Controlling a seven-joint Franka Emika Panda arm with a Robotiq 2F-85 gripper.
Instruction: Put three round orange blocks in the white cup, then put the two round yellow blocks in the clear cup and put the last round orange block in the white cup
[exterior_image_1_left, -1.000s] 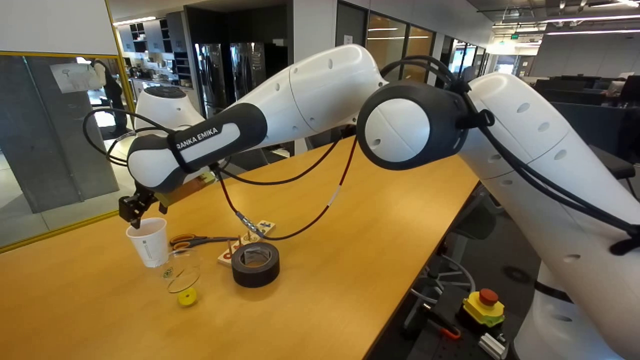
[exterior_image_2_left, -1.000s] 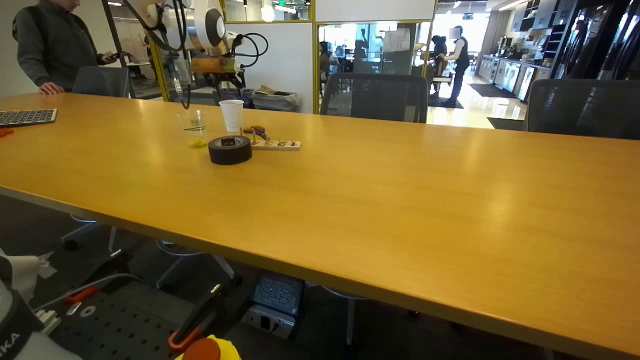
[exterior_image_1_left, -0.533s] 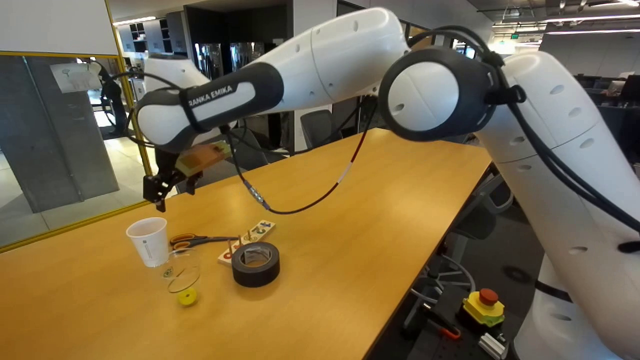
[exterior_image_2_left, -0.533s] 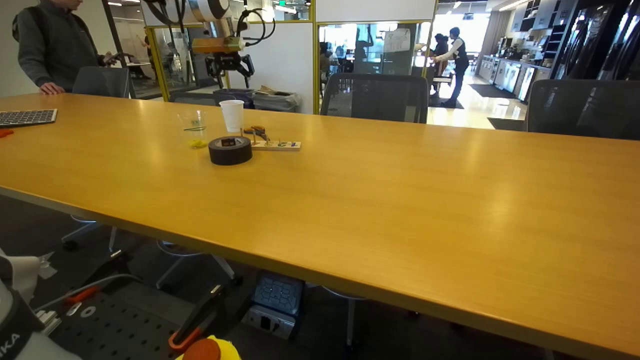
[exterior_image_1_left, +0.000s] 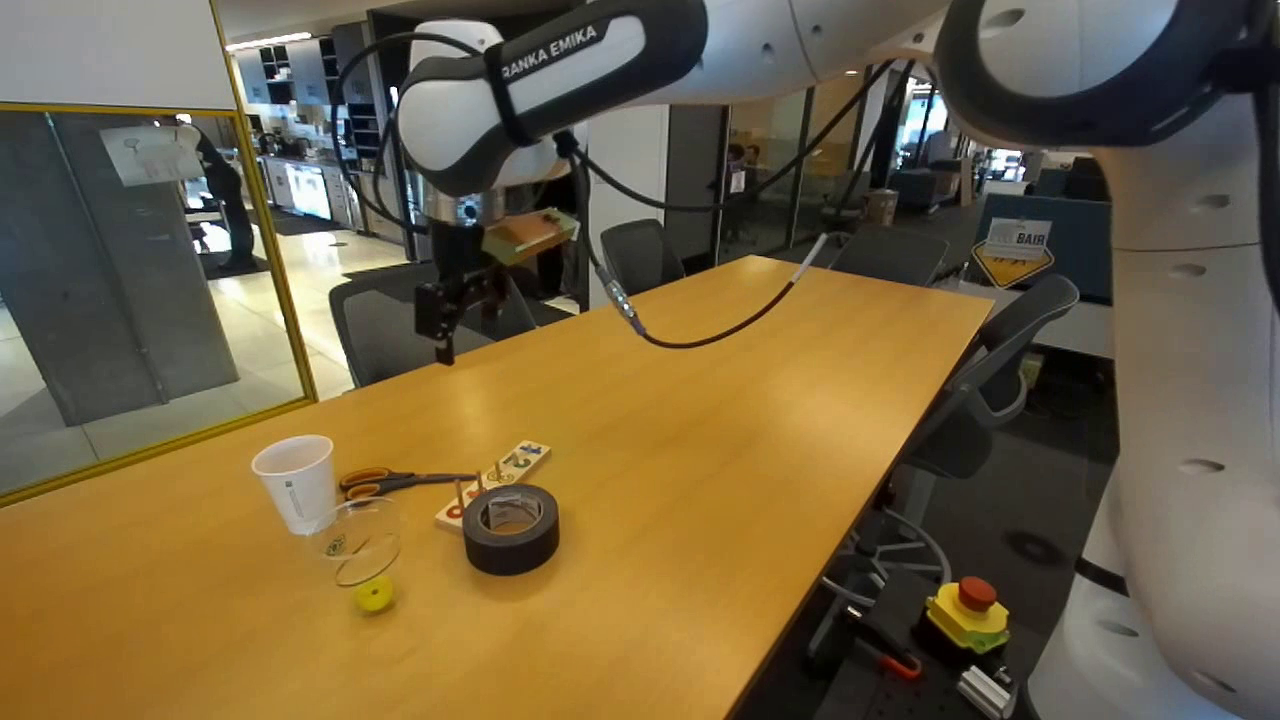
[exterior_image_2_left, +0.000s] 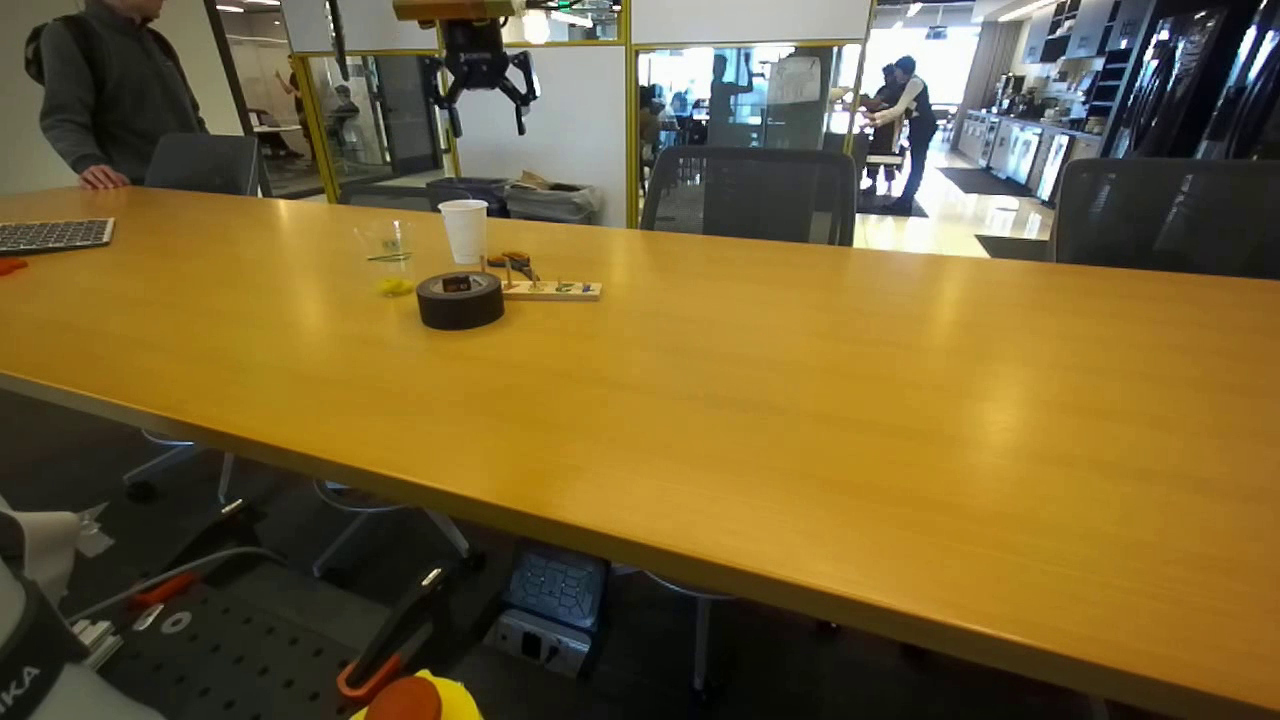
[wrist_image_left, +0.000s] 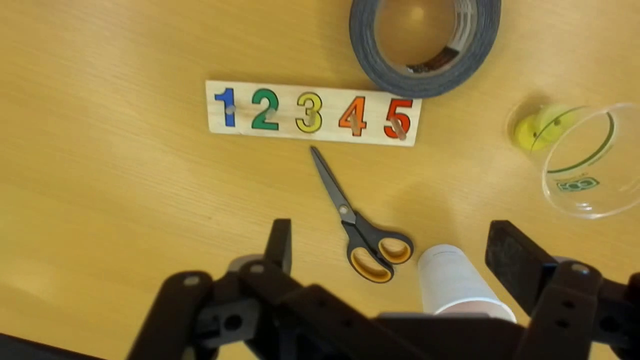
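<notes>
In both exterior views we see a long table (exterior_image_2_left: 900, 380), roomy to the right; over it hangs the gripper (exterior_image_2_left: 489, 130), spread apart and empty; below and leftward stands the upright white cup (exterior_image_2_left: 465, 235), near the table's edge; beside it the clear cup (wrist_image_left: 577, 185) holds two yellow blocks (wrist_image_left: 532, 134); orange ones we cannot see; we guess retreat follows

The clear cup (wrist_image_left: 577, 184) is made of shiny plastic, the white cup (wrist_image_left: 450, 277) of paper; the desk (exterior_image_1_left: 690, 480) is glossy.
</notes>
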